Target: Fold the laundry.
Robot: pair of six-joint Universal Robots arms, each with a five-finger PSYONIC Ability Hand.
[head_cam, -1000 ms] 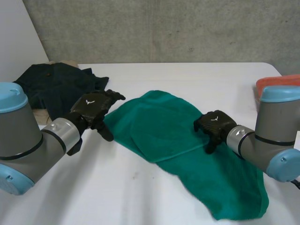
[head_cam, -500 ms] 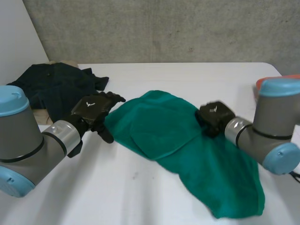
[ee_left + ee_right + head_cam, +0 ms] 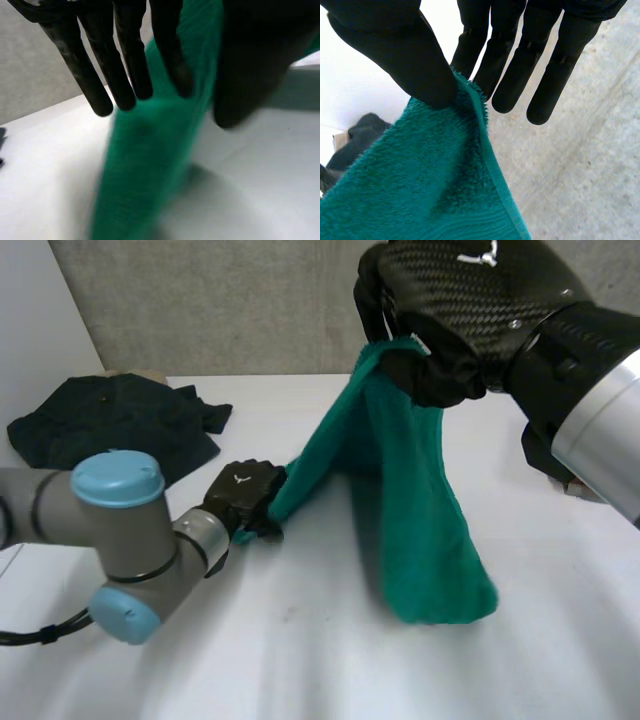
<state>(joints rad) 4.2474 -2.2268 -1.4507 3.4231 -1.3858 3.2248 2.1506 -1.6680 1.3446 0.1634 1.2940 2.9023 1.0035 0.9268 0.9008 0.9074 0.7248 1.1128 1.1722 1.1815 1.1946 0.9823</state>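
Hanging from the right hand (image 3: 470,310), which pinches one corner high above the surface (image 3: 300,660), the green towel (image 3: 420,510) slants down to the left hand (image 3: 243,498), which is closing at its low corner.

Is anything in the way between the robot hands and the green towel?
Nothing visible. The right robot hand pinches the top edge of the green towel; the left robot hand is closing at its low corner at the table. The dark clothes pile lies apart from it.

Towel (image 3: 420,530) plain green; garment pile (image 3: 110,425) dark; table (image 3: 300,640) white.
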